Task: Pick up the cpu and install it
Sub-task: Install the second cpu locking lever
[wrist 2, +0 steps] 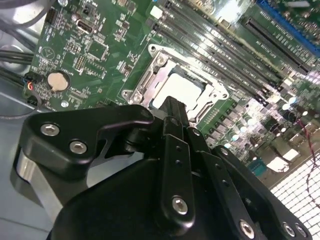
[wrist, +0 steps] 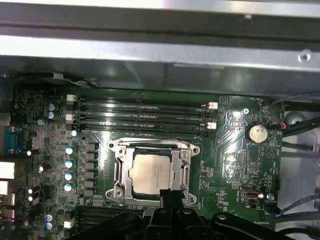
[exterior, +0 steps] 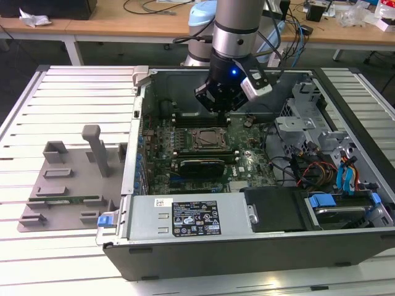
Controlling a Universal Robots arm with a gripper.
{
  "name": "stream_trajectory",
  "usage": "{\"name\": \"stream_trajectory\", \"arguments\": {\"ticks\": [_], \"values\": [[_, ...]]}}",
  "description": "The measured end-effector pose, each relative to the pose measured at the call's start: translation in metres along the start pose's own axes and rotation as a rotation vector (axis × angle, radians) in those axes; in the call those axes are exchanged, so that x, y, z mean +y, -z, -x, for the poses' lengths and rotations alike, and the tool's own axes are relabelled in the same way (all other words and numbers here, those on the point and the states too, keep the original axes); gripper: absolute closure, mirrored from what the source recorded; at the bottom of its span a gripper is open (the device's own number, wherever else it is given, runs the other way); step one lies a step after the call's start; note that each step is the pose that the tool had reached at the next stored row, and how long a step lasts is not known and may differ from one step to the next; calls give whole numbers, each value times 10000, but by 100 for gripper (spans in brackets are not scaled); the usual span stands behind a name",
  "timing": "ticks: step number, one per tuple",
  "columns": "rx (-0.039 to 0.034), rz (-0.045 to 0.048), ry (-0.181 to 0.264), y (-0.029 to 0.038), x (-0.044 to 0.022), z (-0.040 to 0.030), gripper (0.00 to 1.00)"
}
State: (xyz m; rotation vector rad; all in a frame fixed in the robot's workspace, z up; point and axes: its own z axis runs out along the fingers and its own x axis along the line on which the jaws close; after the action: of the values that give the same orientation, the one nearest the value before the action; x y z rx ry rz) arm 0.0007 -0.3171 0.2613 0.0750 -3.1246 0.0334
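The cpu (wrist: 150,170) is a silvery square chip lying flat inside the metal socket frame (wrist: 116,172) on the green motherboard (exterior: 247,163). It also shows in the exterior view (exterior: 207,139) and in the second wrist view (wrist 2: 181,87). My gripper (exterior: 221,111) hangs inside the open computer case, just above the socket's edge. In both wrist views its black fingers (wrist 2: 172,107) are pressed together with nothing between them, their tips (wrist: 169,194) at the socket's rim beside the chip and apart from it.
The computer case (exterior: 185,246) walls surround the board. Memory slots (wrist: 140,115) run along one side of the socket, with a coin battery (wrist: 257,132) nearby. Cables and drive bays (exterior: 333,172) fill the exterior view's right. A grey fixture tray (exterior: 68,185) lies outside at the left.
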Motion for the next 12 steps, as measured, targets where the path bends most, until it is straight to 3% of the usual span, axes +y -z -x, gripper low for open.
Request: {"name": "stream_trajectory", "arguments": {"ticks": [6, 12], "values": [[0, 0, 0, -4, -135, -6, 89], [0, -1, 1, -7, -206, -9, 89]]}}
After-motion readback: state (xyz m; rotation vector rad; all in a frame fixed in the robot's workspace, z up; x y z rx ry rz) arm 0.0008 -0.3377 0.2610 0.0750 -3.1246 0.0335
